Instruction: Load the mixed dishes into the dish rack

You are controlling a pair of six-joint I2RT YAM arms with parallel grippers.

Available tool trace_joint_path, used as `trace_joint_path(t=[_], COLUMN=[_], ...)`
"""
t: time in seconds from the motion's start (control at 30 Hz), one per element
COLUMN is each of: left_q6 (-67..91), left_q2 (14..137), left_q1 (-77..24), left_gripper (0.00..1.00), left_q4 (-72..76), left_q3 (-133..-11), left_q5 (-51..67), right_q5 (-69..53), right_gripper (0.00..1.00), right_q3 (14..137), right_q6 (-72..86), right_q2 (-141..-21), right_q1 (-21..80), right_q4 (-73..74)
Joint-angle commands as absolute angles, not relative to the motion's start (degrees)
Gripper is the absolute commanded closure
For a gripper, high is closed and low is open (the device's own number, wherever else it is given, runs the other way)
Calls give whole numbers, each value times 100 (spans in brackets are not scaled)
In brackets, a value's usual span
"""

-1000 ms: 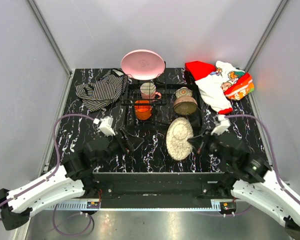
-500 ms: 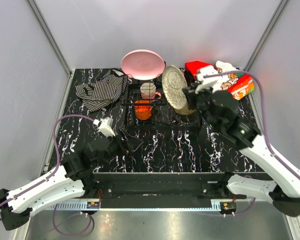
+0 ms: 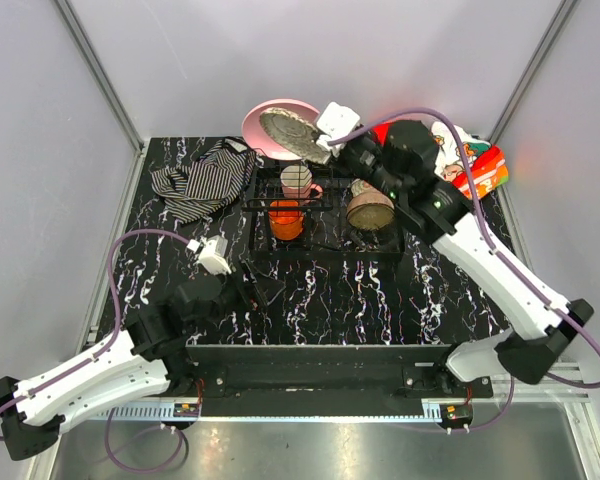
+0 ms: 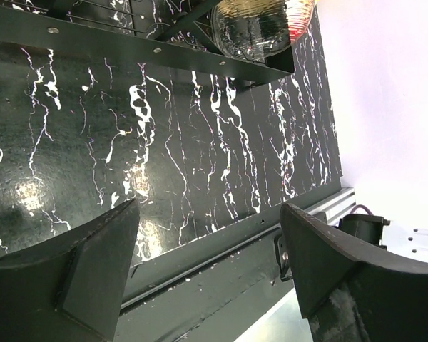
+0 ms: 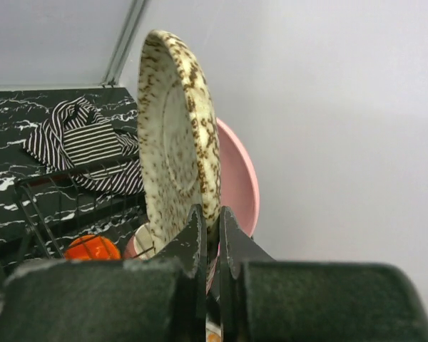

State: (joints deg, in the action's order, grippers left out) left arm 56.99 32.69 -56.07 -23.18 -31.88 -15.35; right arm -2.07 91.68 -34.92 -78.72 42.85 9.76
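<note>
A: Where is the tan-gold patterned plate [image 3: 288,130] relative to the right gripper [image 3: 322,150]?

B: Its rim is pinched between the 2 fingers, which are pressed together on the edge. In the wrist view the plate stands on edge and rises straight up out of the grip, its speckled face turned toward the left arm's side.

A: And where is that over the table?

B: Raised above the far end of the dish rack [image 3: 320,204], just in front of the pink round plate [image 3: 252,130], which stands upright behind it. Whether the 2 plates touch, I cannot tell.

A: What sits in the rack?

B: The cream-pink mug [image 3: 298,180] and the small orange cup [image 3: 286,220] on the left side, the small floral patterned cup [image 3: 365,186] and the brownish bowl [image 3: 370,210] on the right.

A: The left gripper [image 3: 258,285]?

B: Fingers spread wide with nothing between them, low over the marbled table [image 3: 310,290] near the front edge, well apart from the plate.

A: Anything else?

B: A striped black-white cloth [image 3: 200,180] left of the rack, a red-white printed cloth [image 3: 440,170] right of it
</note>
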Motion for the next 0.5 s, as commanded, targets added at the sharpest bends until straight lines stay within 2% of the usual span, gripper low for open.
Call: trace_joint_path(t=[0.0, 0.17, 0.27, 0.4, 0.47], left_q6=[5546, 5511, 5484, 5432, 5397], left_q2=[3199, 3269, 3322, 3357, 3366], left_q1=[-5608, -5608, -5599, -5599, -5590], left_gripper=[16, 16, 16, 15, 14], left_q4=[-2276, -2294, -2294, -2311, -2338], left_q3=[-3445, -3489, -3489, -3498, -3524], left_q5=[-1758, -1723, -1723, -1801, -1819], right_q5=[-1844, -2495, -2794, -2769, -2620], right_gripper=[100, 100, 100, 100, 100], right_q3=[10262, 11318, 12416, 14197, 14632], right_q6=[-4506, -5342, -5606, -5880, -5924], right_q2=[-8313, -9218, -9912, -11053, -11363], right_q1=[3991, 3859, 3797, 3788, 3788], right_q4=[1104, 2107, 3109, 4557, 4806])
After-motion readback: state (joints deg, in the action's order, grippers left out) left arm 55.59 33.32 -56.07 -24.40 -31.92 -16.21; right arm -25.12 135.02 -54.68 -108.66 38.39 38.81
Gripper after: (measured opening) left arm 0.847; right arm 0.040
